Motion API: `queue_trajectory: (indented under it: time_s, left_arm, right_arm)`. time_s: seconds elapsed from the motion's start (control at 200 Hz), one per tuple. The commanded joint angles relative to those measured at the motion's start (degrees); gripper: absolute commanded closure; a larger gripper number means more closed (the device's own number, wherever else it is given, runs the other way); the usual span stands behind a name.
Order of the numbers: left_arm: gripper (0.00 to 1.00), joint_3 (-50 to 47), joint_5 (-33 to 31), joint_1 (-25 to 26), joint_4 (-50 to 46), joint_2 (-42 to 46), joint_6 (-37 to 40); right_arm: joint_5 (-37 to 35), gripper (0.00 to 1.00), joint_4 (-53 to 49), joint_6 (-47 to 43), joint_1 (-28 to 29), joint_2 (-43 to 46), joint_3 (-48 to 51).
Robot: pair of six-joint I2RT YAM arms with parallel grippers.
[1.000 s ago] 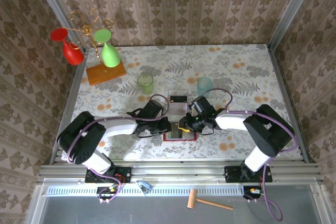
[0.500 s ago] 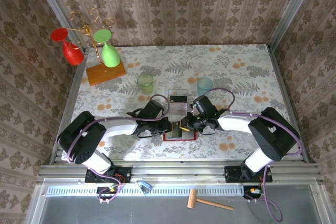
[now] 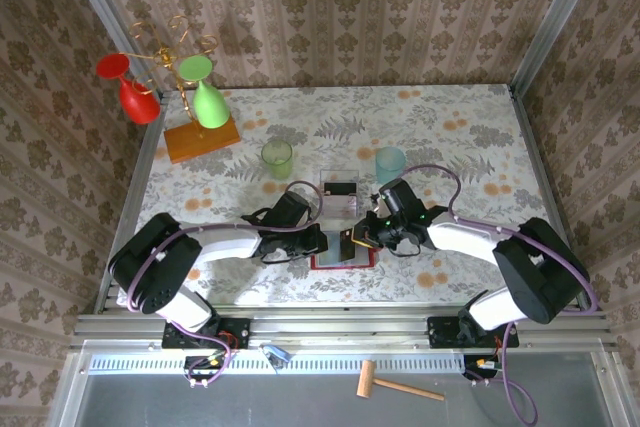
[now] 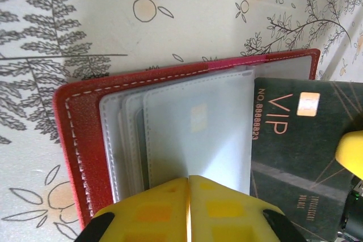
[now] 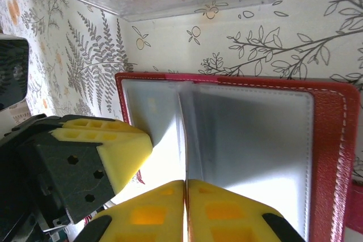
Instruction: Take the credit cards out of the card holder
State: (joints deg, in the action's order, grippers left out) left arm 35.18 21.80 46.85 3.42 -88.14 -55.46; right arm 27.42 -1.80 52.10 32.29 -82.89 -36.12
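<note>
Right now, red wallet (image 3: 345, 262) lying open on the table (image 3: 450, 127), near the front middle. Left gripper (image 4: 188, 179) squeezed shut, tips down on the clear pockets (image 4: 193, 117). Right gripper (image 5: 186, 184) shut tight too, pinching the dark card (image 4: 283, 134) sticking out beside them.

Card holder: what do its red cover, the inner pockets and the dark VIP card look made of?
Red cover: leather or leatherette, smooth with pale stitching along the edge. Inner pockets: soft frosted clear plastic, a pale square showing faintly through. Dark VIP card: rigid matte plastic, likely, with coppery print.
</note>
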Motion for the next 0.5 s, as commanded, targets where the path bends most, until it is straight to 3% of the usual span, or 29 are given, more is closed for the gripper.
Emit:
queue_trajectory:
  time_s: [0.0,0.23,0.495]
  left_arm:
    - [0.90,-2.2,-1.5,0.3,-4.4,0.4,-0.1]
    - [0.90,-2.9,-2.2,0.3,-5.3,2.1,0.0]
    - [0.89,-3.4,-2.5,-0.4,-5.4,3.5,0.0]
  right_arm:
    - [-1.6,0.92,-5.1,-2.7,-0.4,2.4,-0.4]
    - [-2.7,0.98,-16.1,-10.5,-0.5,2.7,-5.7]
    - [-6.2,1.00,-31.0,-28.8,-0.4,4.9,-14.9]
